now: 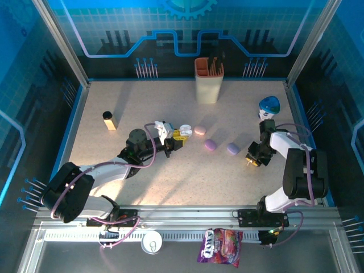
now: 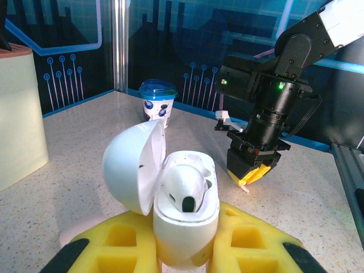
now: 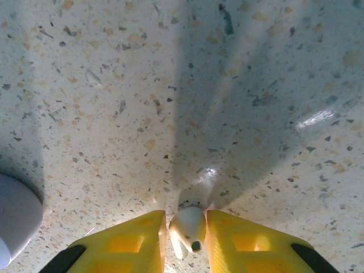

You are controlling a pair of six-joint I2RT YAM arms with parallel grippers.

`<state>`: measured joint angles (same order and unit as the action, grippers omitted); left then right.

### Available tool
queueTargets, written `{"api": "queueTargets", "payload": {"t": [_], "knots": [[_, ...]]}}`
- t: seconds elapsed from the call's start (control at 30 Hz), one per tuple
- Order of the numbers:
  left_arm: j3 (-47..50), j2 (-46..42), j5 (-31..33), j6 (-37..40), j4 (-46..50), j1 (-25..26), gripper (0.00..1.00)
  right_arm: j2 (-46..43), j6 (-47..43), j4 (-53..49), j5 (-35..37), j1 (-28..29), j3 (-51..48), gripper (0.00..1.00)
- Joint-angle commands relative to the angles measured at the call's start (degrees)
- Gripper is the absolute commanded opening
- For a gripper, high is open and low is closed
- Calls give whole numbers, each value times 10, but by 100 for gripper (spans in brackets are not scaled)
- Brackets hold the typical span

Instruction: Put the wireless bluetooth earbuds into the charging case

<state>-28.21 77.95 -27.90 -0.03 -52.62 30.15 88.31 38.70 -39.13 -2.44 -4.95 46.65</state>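
Right tool (image 3: pixel 186 216) pinches a white earbud (image 3: pixel 190 228) low on the surface (image 3: pixel 170 85). Seen from above, the open charging case (image 2: pixel 187 213) waits at nine o'clock, clamped in the left tool (image 2: pixel 183 230), so the right arm is the one to reach across.

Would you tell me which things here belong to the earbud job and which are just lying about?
Job: white case, earbud in it, second earbud in right hand.
Lying about: cup, holder, bottle, sweet bag, pink and lilac rounded things.
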Motion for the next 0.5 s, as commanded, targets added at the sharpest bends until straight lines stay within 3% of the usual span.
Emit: {"api": "queueTargets", "payload": {"t": [0.0,0.47], "knots": [[3,-6,2,7,-15,-2,0,2,-4,-7,-6,-9,18,24],[4,-11,1,10,-10,-2,0,15,-14,-7,-2,-15,18,21]]}}
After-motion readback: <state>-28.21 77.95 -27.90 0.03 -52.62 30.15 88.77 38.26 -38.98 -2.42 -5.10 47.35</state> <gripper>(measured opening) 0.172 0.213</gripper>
